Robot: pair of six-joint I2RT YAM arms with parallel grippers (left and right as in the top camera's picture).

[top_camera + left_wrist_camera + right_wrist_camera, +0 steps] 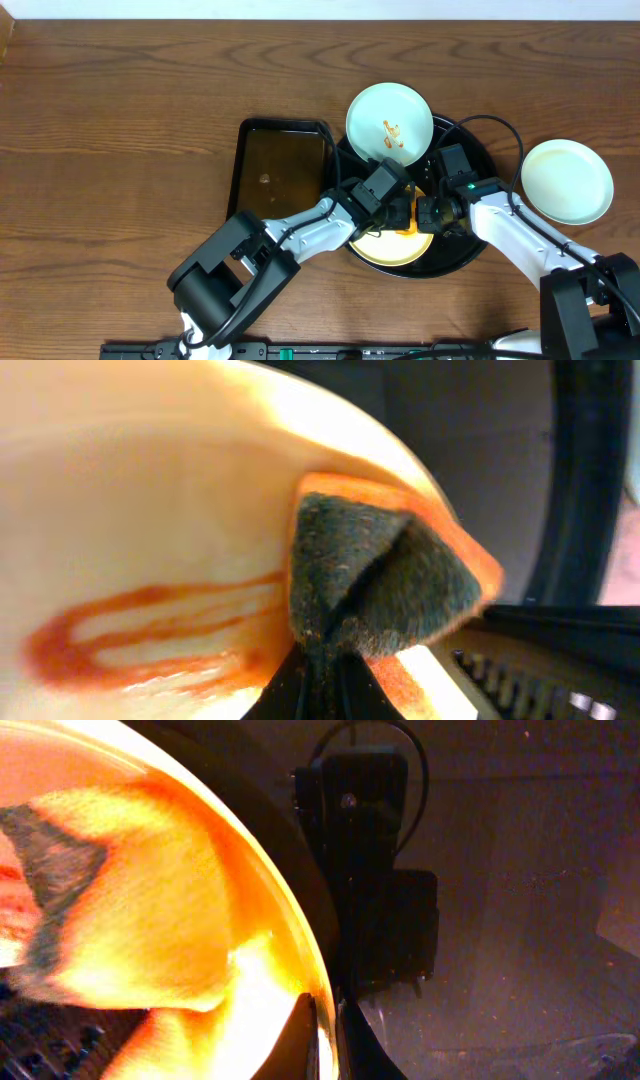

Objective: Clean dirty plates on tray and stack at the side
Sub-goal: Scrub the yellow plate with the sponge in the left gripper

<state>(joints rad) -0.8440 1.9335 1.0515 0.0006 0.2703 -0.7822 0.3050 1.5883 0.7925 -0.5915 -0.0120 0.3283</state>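
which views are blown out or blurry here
Overhead: evenly lit and sharp. Left wrist: the cream plate glares pale near its rim, its sauce smear is soft, the sponge crisper. Right wrist: cream plate and sponge glow overexposed orange, background dark.

The large round black tray (pixel 463 256) holds a sauce-smeared cream-yellow plate (pixel 392 250) at six o'clock. A smeared mint-white plate (pixel 389 122) overlaps its rim at twelve, and a clean mint-white plate (pixel 566 181) lies on the wood-grain tabletop (pixel 120 120) at three.

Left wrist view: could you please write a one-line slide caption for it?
Left gripper holds a folded sponge on the cream plate, at the end of a sauce smear.
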